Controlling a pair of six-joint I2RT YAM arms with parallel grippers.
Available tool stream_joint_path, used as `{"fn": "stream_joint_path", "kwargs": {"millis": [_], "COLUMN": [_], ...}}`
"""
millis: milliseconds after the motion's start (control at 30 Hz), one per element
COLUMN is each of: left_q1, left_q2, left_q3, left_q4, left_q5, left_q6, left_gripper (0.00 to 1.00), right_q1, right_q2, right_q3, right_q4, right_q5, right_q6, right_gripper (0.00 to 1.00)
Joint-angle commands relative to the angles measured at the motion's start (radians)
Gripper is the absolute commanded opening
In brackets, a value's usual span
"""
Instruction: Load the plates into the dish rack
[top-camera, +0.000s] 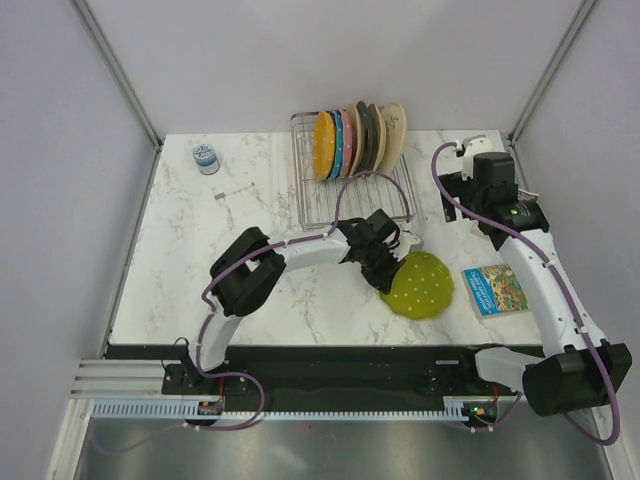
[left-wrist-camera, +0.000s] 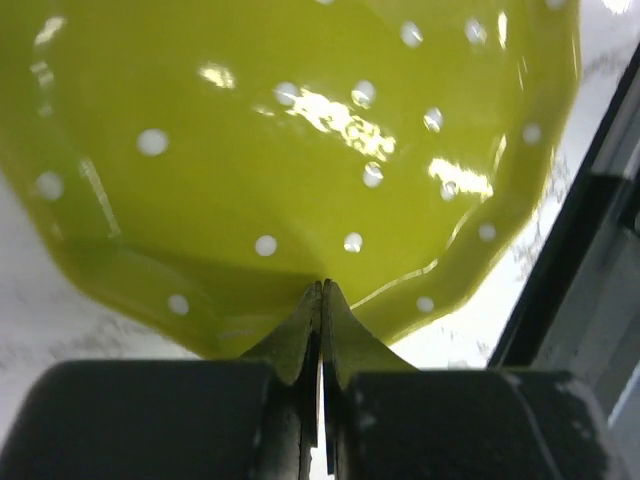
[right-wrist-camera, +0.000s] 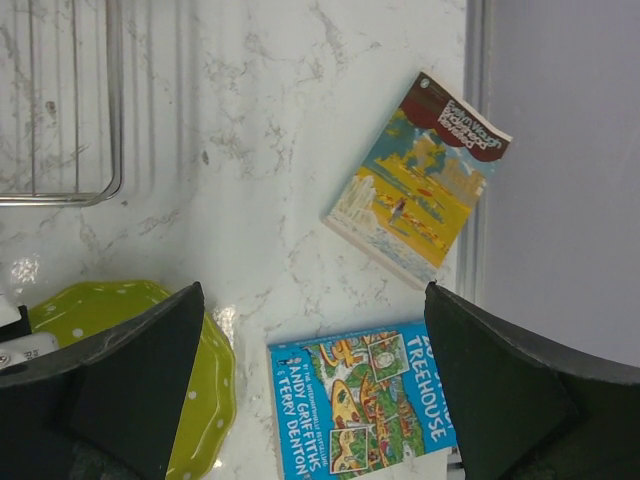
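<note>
Lime green plate (top-camera: 420, 285), lower centre-right of the top view, sits at the table (top-camera: 200, 260) just below the dish rack (top-camera: 318, 210), where other plates (top-camera: 350, 140) stand on edge; we cannot tell whether it is lifted clear. We see the left end effector (left-wrist-camera: 322, 300) pinched closed on nothing, its tips on the plate just inside the scalloped rim. The right end effector (right-wrist-camera: 310, 390) hangs wide apart, holding nothing, above two books (right-wrist-camera: 365, 400). We judge the plate stiff, glossy, slippery and breakable; a rim pinch suits it, though it may swing or slip.
</note>
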Motion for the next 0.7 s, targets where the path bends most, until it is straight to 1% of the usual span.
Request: {"fn": "stream_joint_path", "kwargs": {"millis": [0, 67, 100, 133, 167, 200, 267, 333, 367, 400, 433, 467, 500, 533, 567, 600, 633, 667], "left_q1": [-0.004, 0.0, 0.005, 0.009, 0.014, 0.023, 0.032, 0.063, 0.081, 0.125, 0.144, 0.164, 0.204, 0.219, 0.23, 0.239, 0.242, 0.253], "left_q2": [-0.077, -0.117, -0.168, -0.194, -0.22, -0.252, -0.341, -0.413, -0.432, -0.449, -0.47, -0.531, -0.574, -0.617, -0.695, -0.728, -0.757, -0.816], "left_q3": [-0.185, -0.259, -0.343, -0.383, -0.422, -0.493, -0.551, -0.61, -0.621, -0.634, -0.632, -0.635, -0.643, -0.652, -0.661, -0.68, -0.693, -0.709], "left_q4": [-0.143, -0.166, -0.166, -0.167, -0.158, -0.153, -0.137, -0.136, -0.136, -0.136, -0.132, -0.12, -0.083, -0.066, -0.049, -0.031, -0.02, -0.014], "left_q5": [-0.062, -0.071, -0.073, -0.075, -0.068, -0.07, -0.103, -0.13, -0.125, -0.11, -0.105, -0.096, -0.096, -0.093, -0.104, -0.116, -0.125, -0.131], "left_q6": [-0.004, -0.03, -0.036, -0.048, -0.056, -0.061, -0.079, -0.107, -0.125, -0.133, -0.142, -0.153, -0.171, -0.212, -0.232, -0.287, -0.311, -0.334], "left_gripper": [0.02, 0.02, 0.02, 0.02, 0.02, 0.02, 0.02, 0.02, 0.02, 0.02, 0.05, 0.14, 0.27, 0.4, 0.45, 0.55, 0.58, 0.59], "right_q1": [-0.028, -0.029, -0.031, -0.031, -0.031, -0.031, -0.031, -0.029, -0.031, -0.028, -0.031, -0.031, -0.031, -0.029, -0.029, -0.026, -0.017, -0.006], "right_q2": [0.002, 0.0, -0.003, -0.005, 0.001, 0.009, 0.038, 0.058, 0.075, 0.084, 0.093, 0.107, 0.115, 0.124, 0.127, 0.132, 0.146, 0.155], "right_q3": [-0.012, -0.018, -0.034, -0.038, -0.043, -0.04, -0.035, -0.034, -0.037, -0.04, -0.043, -0.053, -0.063, -0.075, -0.108, -0.126, -0.145, -0.179], "right_q4": [-0.066, -0.107, -0.111, -0.115, -0.12, -0.127, -0.144, -0.152, -0.157, -0.157, -0.158, -0.152, -0.141, -0.131, -0.096, -0.076, -0.057, -0.036], "right_q5": [-0.205, -0.256, -0.274, -0.285, -0.34, -0.36, -0.403, -0.478, -0.504, -0.568, -0.598, -0.633, -0.662, -0.731, -0.763, -0.797, -0.851, -0.863], "right_q6": [0.001, 0.032, 0.035, 0.033, 0.03, 0.029, 0.035, 0.049, 0.072, 0.085, 0.102, 0.142, 0.161, 0.194, 0.217, 0.259, 0.273, 0.283], "right_gripper": [0.98, 0.98, 0.98, 0.98, 0.98, 0.98, 0.98, 0.98, 0.98, 0.98, 0.98, 0.98, 0.98, 0.98, 0.98, 0.98, 0.98, 0.98]}}
